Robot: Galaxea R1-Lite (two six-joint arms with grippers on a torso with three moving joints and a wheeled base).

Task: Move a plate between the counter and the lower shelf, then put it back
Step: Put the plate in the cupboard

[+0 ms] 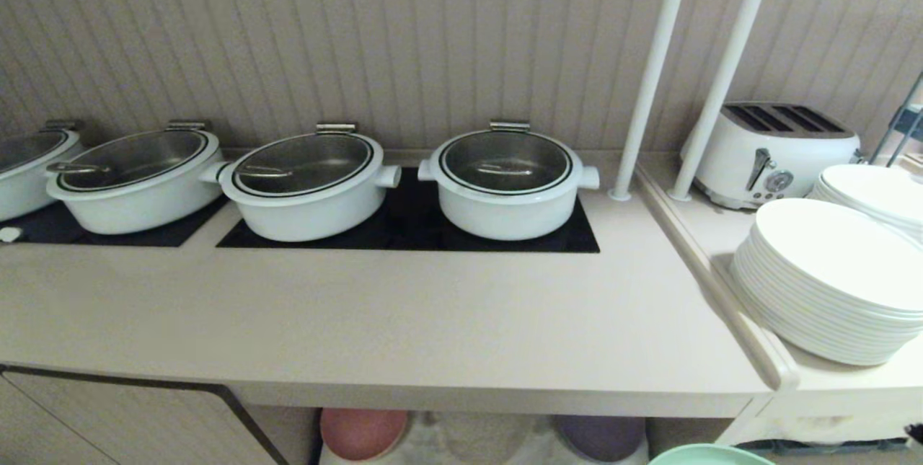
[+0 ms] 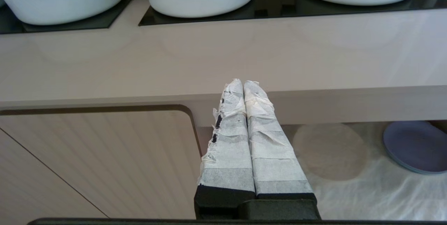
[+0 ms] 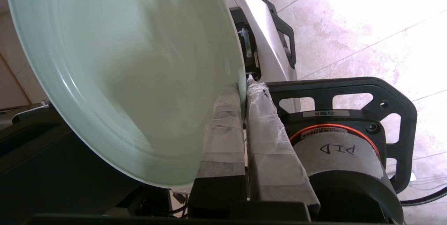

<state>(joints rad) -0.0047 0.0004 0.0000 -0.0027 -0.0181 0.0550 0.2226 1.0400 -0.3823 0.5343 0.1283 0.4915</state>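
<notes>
Plate [image 1: 710, 455], mint-green, shows only as a sliver at the bottom edge of the head view, right of centre, below the desk [image 1: 404, 335]. In the left wrist view, the left gripper [image 2: 243, 87] is at centre, its taped fingers pressed together and empty. In the right wrist view, the right gripper [image 3: 243, 90] clamps the plate's [image 3: 125, 71] rim at centre.

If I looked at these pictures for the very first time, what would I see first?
Probably the big mint-green plate, pinched by its rim in the right gripper down below the counter. Next, the row of white pots on the black hob panels, and the tall stack of white plates at the right.
</notes>
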